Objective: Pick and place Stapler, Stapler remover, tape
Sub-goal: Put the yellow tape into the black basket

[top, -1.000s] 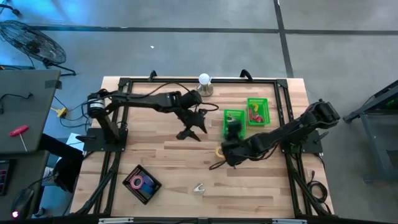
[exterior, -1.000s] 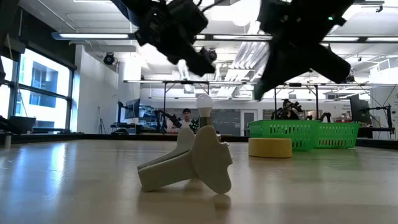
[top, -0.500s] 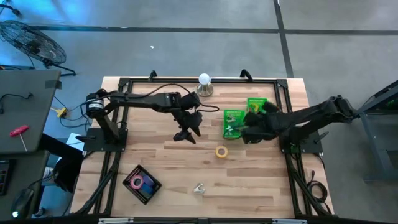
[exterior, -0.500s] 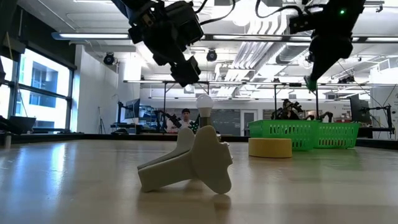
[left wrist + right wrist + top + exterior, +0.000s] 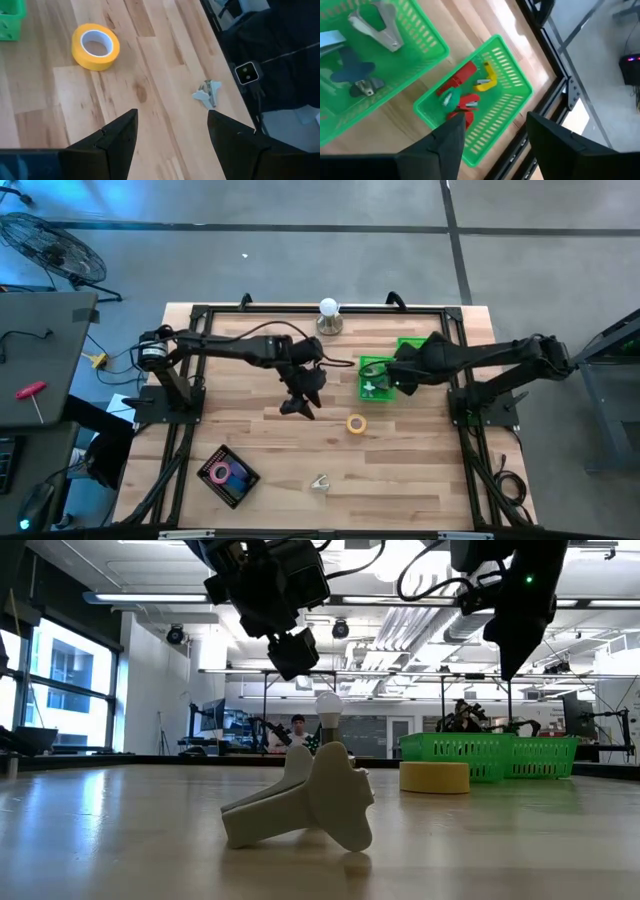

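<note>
Right wrist view: the right gripper (image 5: 492,137), fingers spread and empty, hangs over two green slatted plastic bins (image 5: 492,100) holding what look like staple removers and small coloured items. The left gripper (image 5: 172,132), fingers wide and empty, hovers near the yellow tape roll (image 5: 95,46) lying on the tabletop (image 5: 150,75); a pale staple remover (image 5: 207,93) also remains unplaced.

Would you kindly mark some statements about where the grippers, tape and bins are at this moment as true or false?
1. The yellow tape roll lies on the bare table. True.
2. The right gripper is over the green bins. True.
3. The left gripper is shut on the yellow tape roll. False: its fingers are open and empty, above the table.
4. The light bulb lies inside a green bin. False: it stands near the table's far edge.
5. A pink tape roll rests on a dark tray. True.
</note>
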Available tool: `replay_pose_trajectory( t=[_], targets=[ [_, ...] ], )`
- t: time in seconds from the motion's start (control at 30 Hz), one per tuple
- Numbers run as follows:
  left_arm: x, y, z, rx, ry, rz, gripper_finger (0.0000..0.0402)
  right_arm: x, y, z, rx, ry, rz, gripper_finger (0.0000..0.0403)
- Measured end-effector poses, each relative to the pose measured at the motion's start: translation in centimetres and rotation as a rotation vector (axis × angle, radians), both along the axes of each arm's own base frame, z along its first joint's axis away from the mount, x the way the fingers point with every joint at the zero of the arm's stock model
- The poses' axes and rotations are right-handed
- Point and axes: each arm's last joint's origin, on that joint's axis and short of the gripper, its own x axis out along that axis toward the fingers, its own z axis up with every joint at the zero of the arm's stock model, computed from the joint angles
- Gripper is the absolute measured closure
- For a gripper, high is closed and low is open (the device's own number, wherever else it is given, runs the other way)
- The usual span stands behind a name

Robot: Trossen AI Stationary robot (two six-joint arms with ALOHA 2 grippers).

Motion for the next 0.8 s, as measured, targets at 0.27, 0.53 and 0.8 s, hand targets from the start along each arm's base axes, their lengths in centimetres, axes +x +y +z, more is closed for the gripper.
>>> replay_pose_trajectory(
  t=[0.27,0.53,0.8],
  targets=[
    [0.1,-1.5,-0.1,-0.005,0.024,-0.01,0.0167,0.1,-0.1,0.0,0.019,-0.007,-0.008,0.0203],
    [1.5,-2.4,1.0,0.031,-0.151,-0.011,0.0167,2.4,2.5,-0.3,0.282,-0.117,0.323,0.0205],
    [1.6,-2.4,1.1,-0.04,-0.097,0.061,0.0167,4.9,8.8,0.7,0.522,-0.342,0.925,0.0208]
  ],
)
